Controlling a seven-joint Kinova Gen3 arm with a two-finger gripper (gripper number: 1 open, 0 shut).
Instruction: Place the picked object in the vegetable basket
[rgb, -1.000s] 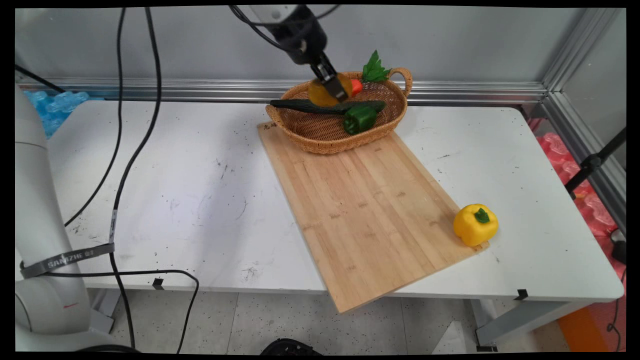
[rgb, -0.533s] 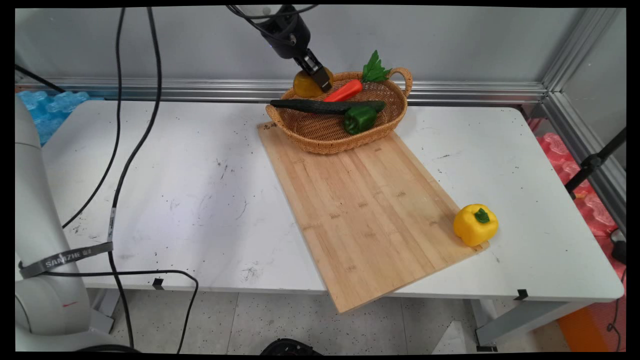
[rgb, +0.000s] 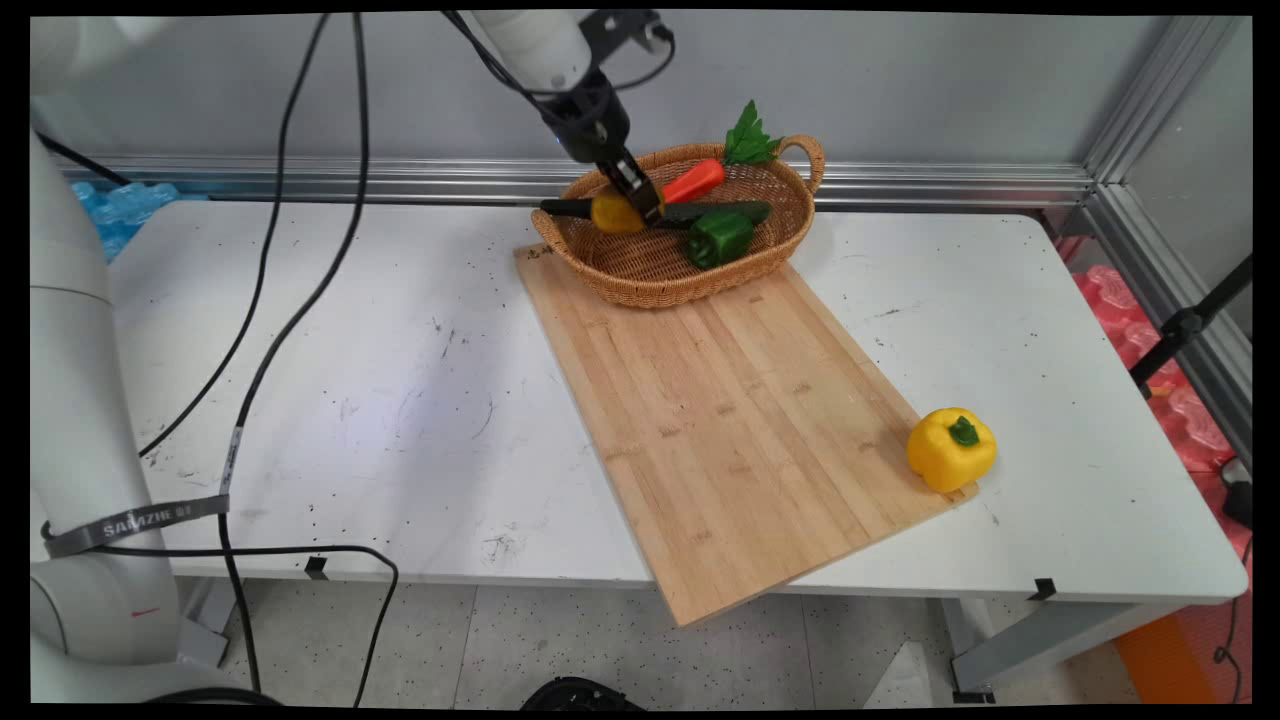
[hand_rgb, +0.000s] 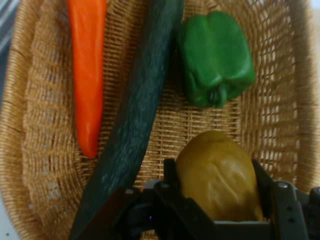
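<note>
- The yellow bell pepper (rgb: 951, 449) sits nearest the front. It rests at the right edge of the wooden cutting board (rgb: 730, 410), well apart from me. Nothing holds it; it just stands there with its green stem up.
- The board lies flat on the white table (rgb: 350, 380), turned at a slant. Its far end goes under the wicker basket (rgb: 650, 270), so the basket stands partly on it.
- My gripper (hand_rgb: 216, 197) is clamped on a potato (hand_rgb: 217, 175). One finger presses each side of it, so it cannot drop. The potato hangs over the left part of the basket, just above the cucumber.
- In the basket, a long dark cucumber (hand_rgb: 135, 120) lies across the middle. It is so long that one end sticks out over the left rim.
- A green bell pepper (hand_rgb: 215, 57) lies just beside the cucumber, on the side nearer the board.
- An orange carrot (hand_rgb: 87, 70) lies on the far side of the cucumber, with its green leaves poking over the back rim.
- My arm comes down from the upper left. My hand tilts down and to the right, pointing into the basket.
</note>
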